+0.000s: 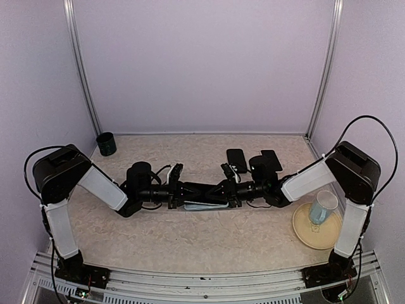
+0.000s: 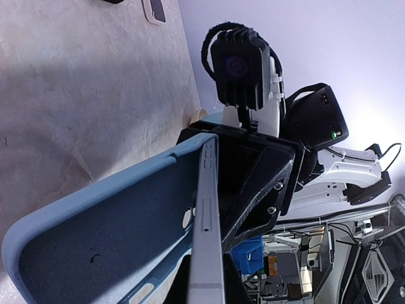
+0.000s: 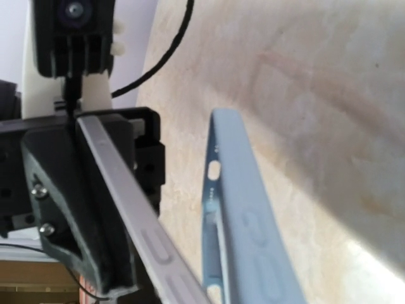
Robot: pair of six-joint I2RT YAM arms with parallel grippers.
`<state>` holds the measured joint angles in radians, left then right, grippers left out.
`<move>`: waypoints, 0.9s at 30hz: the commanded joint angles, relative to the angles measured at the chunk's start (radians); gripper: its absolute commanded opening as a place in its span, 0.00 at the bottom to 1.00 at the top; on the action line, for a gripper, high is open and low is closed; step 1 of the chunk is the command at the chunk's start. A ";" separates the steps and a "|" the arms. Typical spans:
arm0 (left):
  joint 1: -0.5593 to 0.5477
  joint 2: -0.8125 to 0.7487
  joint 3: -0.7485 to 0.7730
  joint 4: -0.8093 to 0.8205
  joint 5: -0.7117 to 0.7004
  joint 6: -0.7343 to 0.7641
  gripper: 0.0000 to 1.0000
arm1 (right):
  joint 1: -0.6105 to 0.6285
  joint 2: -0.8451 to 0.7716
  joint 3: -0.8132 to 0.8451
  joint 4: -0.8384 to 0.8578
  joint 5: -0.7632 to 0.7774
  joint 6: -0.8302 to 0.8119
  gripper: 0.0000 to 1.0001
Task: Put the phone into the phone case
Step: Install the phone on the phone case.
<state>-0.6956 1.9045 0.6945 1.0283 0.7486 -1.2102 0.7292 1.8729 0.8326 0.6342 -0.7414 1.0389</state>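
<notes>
In the top view both arms meet low over the table's middle, left gripper (image 1: 183, 193) facing right gripper (image 1: 228, 193). The light blue phone case (image 1: 205, 206) hangs between them. In the left wrist view my fingers (image 2: 176, 288) are shut on the silver-edged phone (image 2: 207, 221). The open case (image 2: 107, 228) lies along its left side. The phone's far end meets the case's end at the right gripper (image 2: 259, 183). In the right wrist view the phone (image 3: 126, 196) and case (image 3: 237, 215) run side by side with a gap. The case's far end is free, and my own fingers are out of frame.
A dark cup (image 1: 106, 144) stands at the back left. Two black flat items (image 1: 236, 159) (image 1: 272, 158) lie at the back centre. A beige plate (image 1: 304, 235) with a light blue mug sits at the right, near the right arm.
</notes>
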 commanded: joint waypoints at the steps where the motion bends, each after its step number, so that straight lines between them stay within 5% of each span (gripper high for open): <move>1: -0.019 -0.027 0.017 0.055 0.030 -0.005 0.00 | 0.024 0.010 -0.002 0.089 -0.039 -0.036 0.37; 13: -0.019 -0.030 0.015 0.060 0.036 -0.009 0.12 | 0.024 -0.023 -0.015 0.146 -0.074 -0.039 0.16; 27: -0.003 -0.063 -0.004 0.051 0.018 -0.002 0.26 | 0.022 -0.083 -0.027 0.147 -0.087 -0.055 0.05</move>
<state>-0.6998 1.8729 0.6884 1.0702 0.7818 -1.1969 0.7300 1.8324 0.8158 0.7639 -0.8219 1.0370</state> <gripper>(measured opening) 0.255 0.135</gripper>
